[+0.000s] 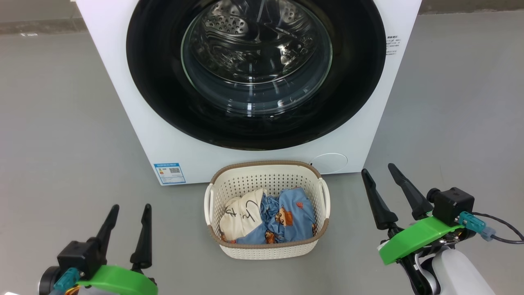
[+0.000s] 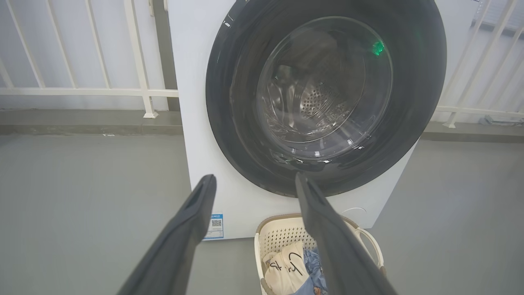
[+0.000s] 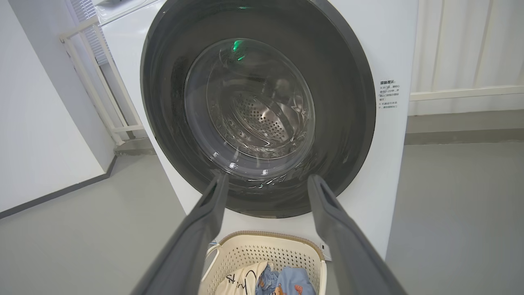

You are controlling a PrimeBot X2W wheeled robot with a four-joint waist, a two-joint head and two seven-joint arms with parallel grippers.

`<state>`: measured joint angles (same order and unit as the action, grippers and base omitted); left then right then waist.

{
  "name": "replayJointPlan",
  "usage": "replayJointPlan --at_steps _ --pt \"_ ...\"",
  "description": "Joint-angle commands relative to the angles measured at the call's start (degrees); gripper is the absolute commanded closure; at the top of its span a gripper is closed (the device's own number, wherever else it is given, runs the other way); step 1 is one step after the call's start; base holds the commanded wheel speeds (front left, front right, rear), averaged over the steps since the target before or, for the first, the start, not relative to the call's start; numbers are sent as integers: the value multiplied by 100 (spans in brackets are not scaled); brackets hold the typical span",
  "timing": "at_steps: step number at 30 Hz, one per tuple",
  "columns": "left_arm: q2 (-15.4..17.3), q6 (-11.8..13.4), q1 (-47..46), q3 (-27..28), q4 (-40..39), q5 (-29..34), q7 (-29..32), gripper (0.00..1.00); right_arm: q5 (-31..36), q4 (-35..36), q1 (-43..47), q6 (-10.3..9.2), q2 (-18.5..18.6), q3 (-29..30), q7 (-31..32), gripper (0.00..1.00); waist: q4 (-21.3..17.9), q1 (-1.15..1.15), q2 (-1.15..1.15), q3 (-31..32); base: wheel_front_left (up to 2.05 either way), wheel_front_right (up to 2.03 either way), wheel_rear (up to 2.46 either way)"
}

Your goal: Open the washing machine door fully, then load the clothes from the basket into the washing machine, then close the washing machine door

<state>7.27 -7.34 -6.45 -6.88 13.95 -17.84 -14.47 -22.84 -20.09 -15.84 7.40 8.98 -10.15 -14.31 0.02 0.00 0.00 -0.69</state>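
Head view first: big white washing machine (image 1: 118,82) across the top of the frame, round door (image 1: 163,106) shut flat against its front, glossy black ring around clear glass, steel drum (image 1: 245,37) visible through it. Down at the machine's lower left corner, a small blue label (image 1: 169,173); at lower right, a round white flap (image 1: 329,162).

Just below, in the centre of the frame, the cream basket (image 1: 266,165) on the grey floor (image 1: 61,123), close up to the machine's foot, with a brown rim and a handle on each side. Inside it, the clothes (image 1: 266,215): cream garment (image 1: 239,213) with black lettering on the left, blue bear-print garment (image 1: 294,215) on the right, bunched together and touching.

Left gripper (image 1: 132,207) at lower left of the frame, jaws spread apart, nothing between them, well clear of the basket. Right gripper (image 1: 378,169) at lower right, likewise spread and empty, tips up near the machine's bottom right corner in the frame.

Over to the left wrist view: two dark jaws parted, rising from the bottom edge, door above and between them, basket peeking in at bottom centre, white railing (image 2: 139,61) at upper left.

Right wrist view: same story, jaws wide, door at centre, basket at bottom centre, small printed notice (image 3: 388,94) on the machine's front at right.
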Motion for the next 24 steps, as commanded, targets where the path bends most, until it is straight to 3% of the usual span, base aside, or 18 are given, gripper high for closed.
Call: replayJointPlan --at_steps 1,13,24 --pt "130 -14 -278 187 -112 77 -52 0 88 112 -209 9 15 -112 -69 0 2 0 0 2 0 0 0" --pt "104 49 -266 302 2 477 -52 0 650 -9 -207 9 -11 37 -69 0 -1 0 0 -21 0 0 0" --pt "68 274 -274 440 174 674 -52 0 1197 -209 -176 9 -158 403 -69 0 -6 0 0 -28 0 0 0"
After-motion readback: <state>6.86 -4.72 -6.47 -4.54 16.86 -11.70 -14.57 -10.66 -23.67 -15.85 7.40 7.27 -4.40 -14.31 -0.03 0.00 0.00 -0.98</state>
